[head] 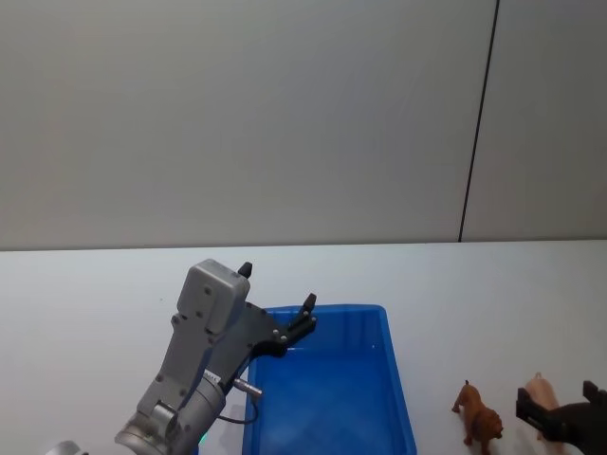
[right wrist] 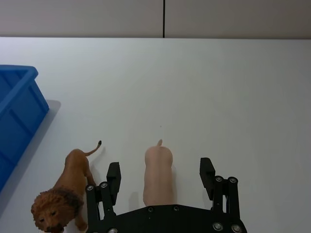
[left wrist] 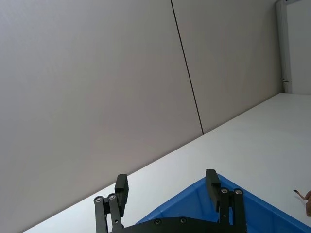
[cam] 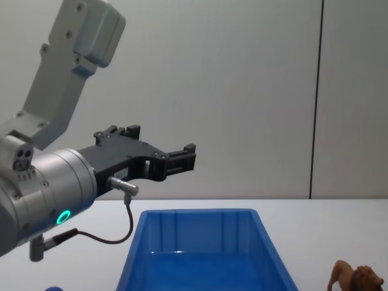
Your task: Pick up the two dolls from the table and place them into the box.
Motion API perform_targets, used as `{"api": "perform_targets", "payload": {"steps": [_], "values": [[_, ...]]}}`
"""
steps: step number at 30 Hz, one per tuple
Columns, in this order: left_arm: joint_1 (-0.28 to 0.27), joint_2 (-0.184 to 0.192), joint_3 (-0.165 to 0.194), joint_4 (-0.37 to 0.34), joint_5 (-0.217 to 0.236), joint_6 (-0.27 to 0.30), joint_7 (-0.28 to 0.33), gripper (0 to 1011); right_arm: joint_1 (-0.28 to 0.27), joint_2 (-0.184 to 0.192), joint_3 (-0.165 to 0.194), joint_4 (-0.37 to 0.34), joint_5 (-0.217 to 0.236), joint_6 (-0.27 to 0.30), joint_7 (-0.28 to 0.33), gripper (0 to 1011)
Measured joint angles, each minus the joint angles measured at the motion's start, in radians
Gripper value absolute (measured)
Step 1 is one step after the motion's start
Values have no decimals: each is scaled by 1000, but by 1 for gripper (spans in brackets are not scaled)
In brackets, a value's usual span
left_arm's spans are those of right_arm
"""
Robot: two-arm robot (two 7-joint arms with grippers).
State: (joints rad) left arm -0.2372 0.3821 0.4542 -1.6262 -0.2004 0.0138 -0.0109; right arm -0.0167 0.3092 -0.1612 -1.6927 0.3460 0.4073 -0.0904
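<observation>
The pale pink pig doll (right wrist: pixel 159 177) stands on the white table (right wrist: pixel 233 97) between the fingers of my right gripper (right wrist: pixel 160 169), which is open and straddles it without pinching. The brown lion doll (right wrist: pixel 63 194) stands just beside it, toward the blue box (right wrist: pixel 17 111). In the head view the pig (head: pixel 542 387) is partly covered by the right gripper (head: pixel 560 406), with the lion (head: pixel 479 417) to its left and the box (head: pixel 327 322) further left. My left gripper (left wrist: pixel 166 180) is open and empty, held in the air above the box's far rim (left wrist: pixel 197 194).
The left arm's grey housing (cam: pixel 66 54) rises high at the left of the chest view. A small blue rounded object (cam: pixel 53 288) peeks in at the chest view's bottom left. A plain grey wall (head: pixel 285 114) stands behind the table.
</observation>
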Motion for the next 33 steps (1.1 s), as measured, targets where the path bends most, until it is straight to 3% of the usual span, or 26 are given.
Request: {"api": "perform_targets", "payload": {"steps": [6, 10, 28, 33], "values": [[0, 0, 0, 0, 0, 0, 0, 1002, -3, -2, 2, 12, 5, 9, 1, 999], [0, 0, 0, 0, 0, 0, 0, 1002, -4, -4, 4, 22, 10, 13, 7, 923], [0, 0, 0, 0, 0, 0, 0, 1002, 5, -18, 5, 64, 35, 18, 46, 373], [0, 0, 0, 0, 0, 0, 0, 1002, 7, -18, 4, 59, 20, -1, 56, 367]]}}
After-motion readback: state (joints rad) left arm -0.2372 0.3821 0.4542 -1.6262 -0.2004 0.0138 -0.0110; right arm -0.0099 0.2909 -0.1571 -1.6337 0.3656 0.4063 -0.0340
